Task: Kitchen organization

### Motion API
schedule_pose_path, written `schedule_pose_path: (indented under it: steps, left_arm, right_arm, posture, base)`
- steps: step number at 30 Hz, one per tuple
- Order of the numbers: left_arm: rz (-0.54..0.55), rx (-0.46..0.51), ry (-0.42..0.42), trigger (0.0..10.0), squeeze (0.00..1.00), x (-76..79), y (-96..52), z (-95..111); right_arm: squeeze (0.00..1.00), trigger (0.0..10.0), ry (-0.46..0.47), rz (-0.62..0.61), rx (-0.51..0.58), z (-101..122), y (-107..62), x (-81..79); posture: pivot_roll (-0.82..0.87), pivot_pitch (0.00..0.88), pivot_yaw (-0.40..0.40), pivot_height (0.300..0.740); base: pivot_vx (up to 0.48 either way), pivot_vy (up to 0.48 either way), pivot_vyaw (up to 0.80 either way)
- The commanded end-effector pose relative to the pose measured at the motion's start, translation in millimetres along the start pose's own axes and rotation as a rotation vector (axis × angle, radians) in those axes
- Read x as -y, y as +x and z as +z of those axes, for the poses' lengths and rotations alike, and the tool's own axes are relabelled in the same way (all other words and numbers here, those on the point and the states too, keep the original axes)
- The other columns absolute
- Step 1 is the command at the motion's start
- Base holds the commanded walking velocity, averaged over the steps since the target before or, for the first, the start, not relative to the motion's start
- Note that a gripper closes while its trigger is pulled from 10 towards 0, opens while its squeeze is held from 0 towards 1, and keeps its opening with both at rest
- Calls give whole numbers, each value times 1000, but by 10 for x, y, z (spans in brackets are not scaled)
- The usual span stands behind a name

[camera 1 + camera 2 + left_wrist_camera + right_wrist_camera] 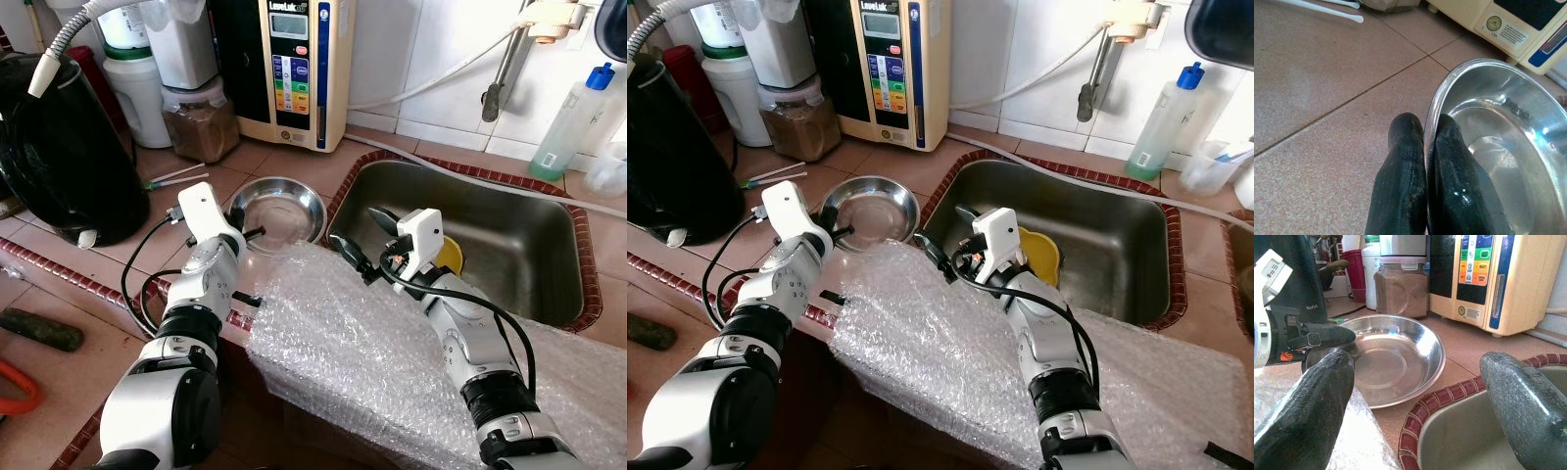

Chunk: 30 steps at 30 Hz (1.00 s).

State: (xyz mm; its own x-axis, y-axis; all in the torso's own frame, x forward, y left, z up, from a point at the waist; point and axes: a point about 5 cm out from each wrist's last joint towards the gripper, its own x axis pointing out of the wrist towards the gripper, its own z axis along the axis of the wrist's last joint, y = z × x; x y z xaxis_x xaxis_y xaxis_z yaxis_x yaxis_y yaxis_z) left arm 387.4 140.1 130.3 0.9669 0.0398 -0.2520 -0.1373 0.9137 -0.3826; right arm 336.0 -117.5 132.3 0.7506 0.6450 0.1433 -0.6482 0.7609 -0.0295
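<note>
Bowl rim pinched in my left gripper beside the sink; right gripper open. Next, lift it.

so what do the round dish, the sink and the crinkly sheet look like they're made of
Dish: looks like polished stainless steel, with a mirror-bright thin rim that the left end effector is pinching.
Sink: likely brushed stainless steel, a duller grey sheen with soft reflections.
Sheet: clear plastic bubble wrap, translucent and covered in small air pockets, draped over the counter edge.
</note>
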Motion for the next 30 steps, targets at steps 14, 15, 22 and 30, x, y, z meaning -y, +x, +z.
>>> schedule_pose_path:
  steps: [14, 15, 22, 30]
  left_arm:
    - [-56, 218, -125, 0, 0, 47, -45, 200]
    - [-61, 224, -126, 0, 0, 54, -46, 206]
    - [-173, 269, -177, 0, 0, 212, -70, 241]
    - [-327, 320, -149, 0, 0, 474, -142, 263]
  right_arm:
    - [0, 10000, -72, -154, -4, 37, -1, 138]
    - [0, 10000, -74, -155, -4, 39, 0, 140]
    - [0, 10000, -156, -371, -19, 89, -11, 355]
    - [0, 10000, -181, -615, 86, 347, -76, 664]
  posture:
    - [3, 0, 42, 740]
    - [3, 0, 42, 740]
    - [6, 0, 44, 740]
    - [9, 0, 46, 740]
  base:
    - [0, 0, 0]
    - [0, 0, 0]
    - [0, 0, 0]
    - [0, 0, 0]
